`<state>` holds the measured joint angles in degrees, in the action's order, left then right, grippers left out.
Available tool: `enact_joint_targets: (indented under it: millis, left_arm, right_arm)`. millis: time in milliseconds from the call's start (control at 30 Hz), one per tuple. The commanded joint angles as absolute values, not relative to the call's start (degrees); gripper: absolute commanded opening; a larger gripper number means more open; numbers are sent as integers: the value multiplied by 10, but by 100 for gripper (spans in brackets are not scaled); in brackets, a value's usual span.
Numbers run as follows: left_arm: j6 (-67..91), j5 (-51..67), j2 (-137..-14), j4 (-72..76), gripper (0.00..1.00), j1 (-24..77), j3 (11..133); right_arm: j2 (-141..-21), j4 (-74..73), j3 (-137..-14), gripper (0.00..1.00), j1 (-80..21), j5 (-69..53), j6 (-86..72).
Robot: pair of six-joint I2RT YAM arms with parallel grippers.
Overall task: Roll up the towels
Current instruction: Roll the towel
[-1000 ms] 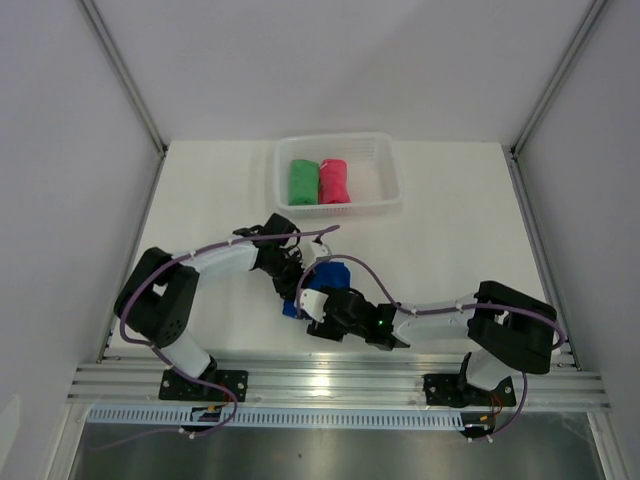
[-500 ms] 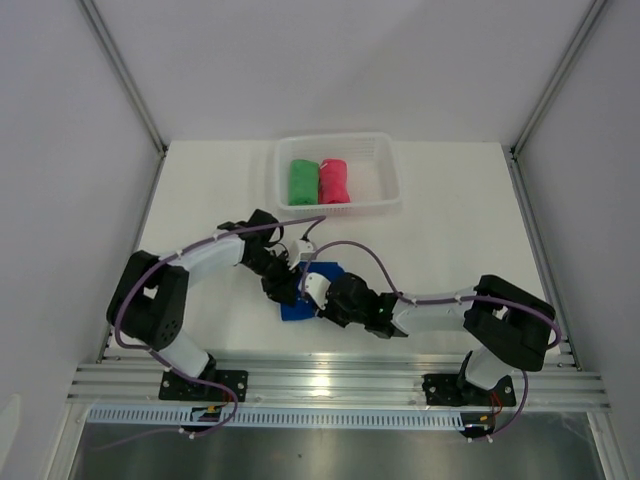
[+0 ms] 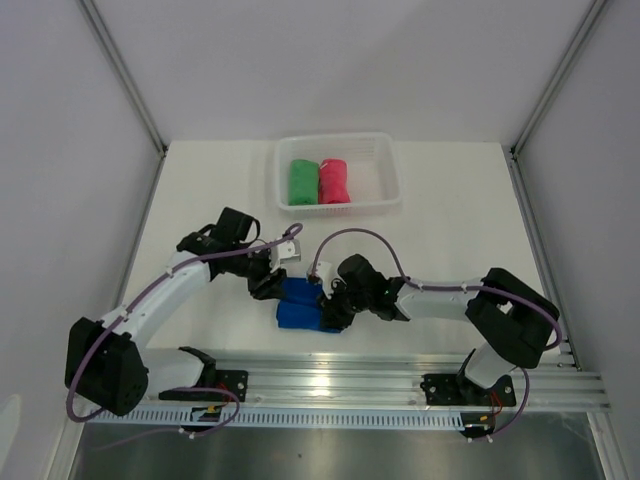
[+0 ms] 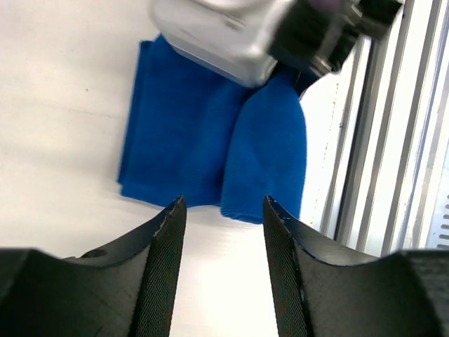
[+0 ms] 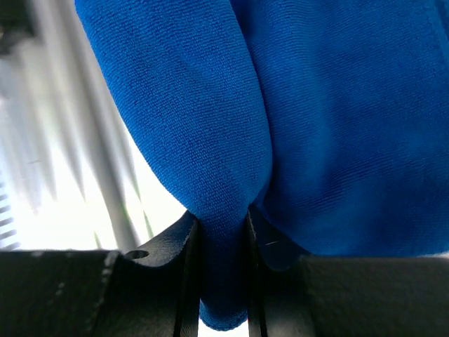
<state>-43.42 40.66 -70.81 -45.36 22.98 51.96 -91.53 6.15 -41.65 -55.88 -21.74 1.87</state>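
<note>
The blue towel [image 3: 300, 306] lies partly folded on the white table near the front edge. My right gripper [image 3: 331, 311] is shut on a raised fold of it, and the right wrist view shows the blue towel [image 5: 337, 105] pinched between the jaws of that gripper [image 5: 223, 219]. My left gripper [image 3: 266, 284] stands open just left of the cloth, touching nothing. In the left wrist view the blue towel [image 4: 189, 140] lies beyond the open left gripper [image 4: 224, 205]. The green towel [image 3: 301, 181] and the pink-red towel [image 3: 334, 181] sit rolled side by side in the basket.
The white slotted basket [image 3: 386, 180] stands at the back centre of the table. An aluminium rail [image 3: 340, 380] runs along the front edge, close to the blue cloth. White walls enclose the table on three sides.
My left gripper opened, let go of the blue towel and drew back to the left. My right gripper closed on a fold of the towel, which now lies flatter.
</note>
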Motion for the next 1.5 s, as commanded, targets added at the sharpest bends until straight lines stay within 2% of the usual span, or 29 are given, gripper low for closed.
enact_joint_targets:
  millis: [0, 300, 367, 667, 733, 833, 867, 900, 967, 1000, 1033, 1100, 1167, 1200, 1467]
  left_arm:
    - [-484, 416, -680, -444, 52, 227, 486]
    - [-485, 429, -662, -407, 58, 267, 439]
    - [-488, 416, -662, -393, 64, 282, 435]
    - [-496, 377, -719, -377, 68, 318, 429]
    - [-510, 353, -736, -375, 72, 318, 420]
    - [-519, 339, -770, -384, 72, 317, 412]
    - [-519, 338, -779, -386, 70, 317, 410]
    - [-516, 337, -781, -387, 67, 318, 410]
    - [-503, 339, -782, -393, 48, 316, 412]
    - [-499, 344, -781, -397, 40, 315, 417]
    - [-494, 362, -780, -408, 26, 311, 418]
    - [-490, 387, -785, -422, 16, 293, 432]
    - [-490, 412, -794, -441, 4, 280, 445]
    - [-488, 416, -808, -446, 1, 270, 447]
    - [-485, 465, -889, -495, 1, 217, 489]
  right_arm:
    - [-922, 28, -422, 0, -541, -365, -47]
    - [-1009, 65, -448, 0, -480, -471, -108]
    - [-1032, 64, -461, 0, -476, -478, -111]
    - [-1058, 62, -471, 0, -462, -487, -105]
    - [-1055, 63, -468, 1, -461, -486, -102]
    - [-1046, 63, -468, 6, -461, -477, -100]
    - [-1042, 63, -468, 9, -461, -474, -101]
    - [-1038, 64, -468, 16, -461, -467, -101]
    - [-1013, 58, -465, 26, -462, -428, -98]
    - [-1003, 53, -464, 38, -463, -411, -93]
    - [-978, 45, -459, 43, -465, -382, -88]
    - [-948, 43, -447, 56, -471, -360, -69]
    - [-900, 50, -422, 57, -480, -327, -54]
    - [-883, 54, -412, 60, -484, -317, -38]
    - [-785, 158, -314, 67, -513, -284, -12]
